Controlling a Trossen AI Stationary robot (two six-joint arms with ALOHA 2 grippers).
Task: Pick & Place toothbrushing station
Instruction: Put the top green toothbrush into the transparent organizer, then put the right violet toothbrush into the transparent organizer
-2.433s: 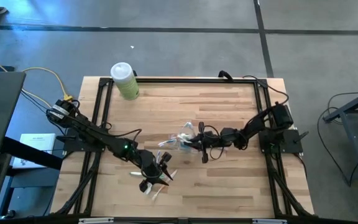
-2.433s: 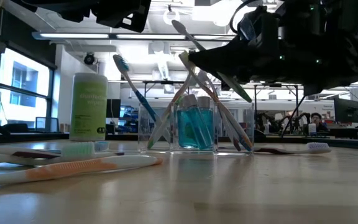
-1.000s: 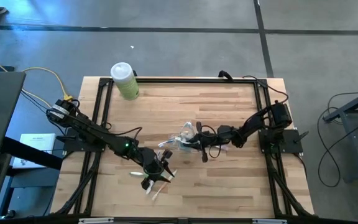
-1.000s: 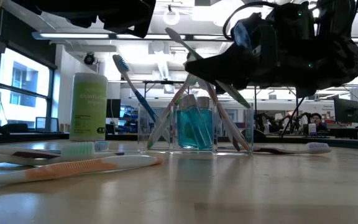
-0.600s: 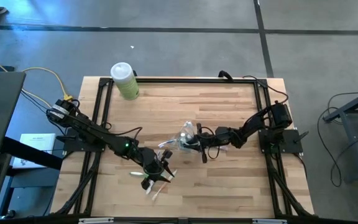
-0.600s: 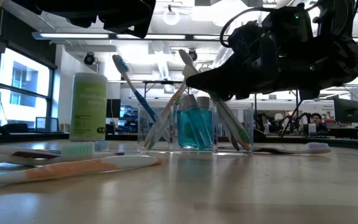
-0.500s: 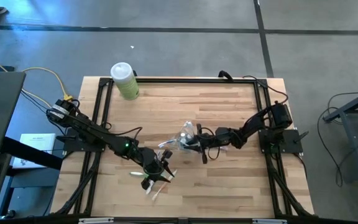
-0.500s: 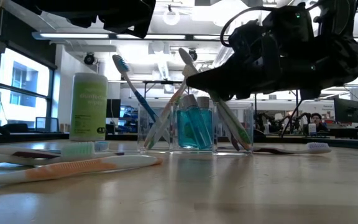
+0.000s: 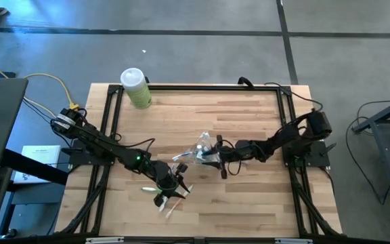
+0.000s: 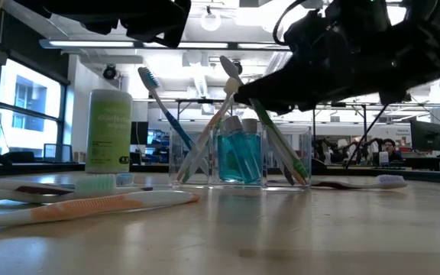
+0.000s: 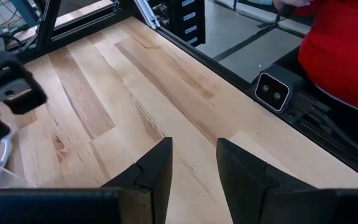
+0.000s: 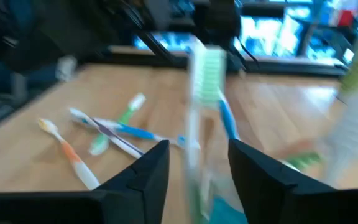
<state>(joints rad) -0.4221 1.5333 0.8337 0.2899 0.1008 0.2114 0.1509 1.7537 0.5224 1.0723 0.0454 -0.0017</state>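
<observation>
I have the right gripper (image 9: 213,155) hovering at the rim of the clear plastic cup (image 10: 239,159), which stands near the middle of the desk (image 9: 249,115). In the right wrist view its two fingers (image 12: 151,171) stand apart with a green-bristled toothbrush (image 12: 202,93) upright between them, touching neither that I can make out (that view is blurred, so I won't swear to it); I read this gripper as released.

From the low view the cup holds two teal white-capped tubes (image 10: 239,153) and several toothbrushes leaning out over its rim, among them a blue-headed toothbrush (image 10: 159,103) slanting one way and a green-handled toothbrush (image 10: 277,141) slanting the other.

My left gripper (image 9: 171,183) sits over the front part of the desk, just above a small scatter of loose toothbrushes (image 9: 171,200). Its fingers (image 11: 154,171) show a clear gap in the left wrist view with only bare wood between them, so it is unclenched and carrying nothing.

In the low view, more toothbrushes lie flat, an orange-and-white toothbrush (image 10: 90,205) nearest the camera. A pale-green bottle (image 9: 136,87) stands at the far left corner, well apart from the cup.
</observation>
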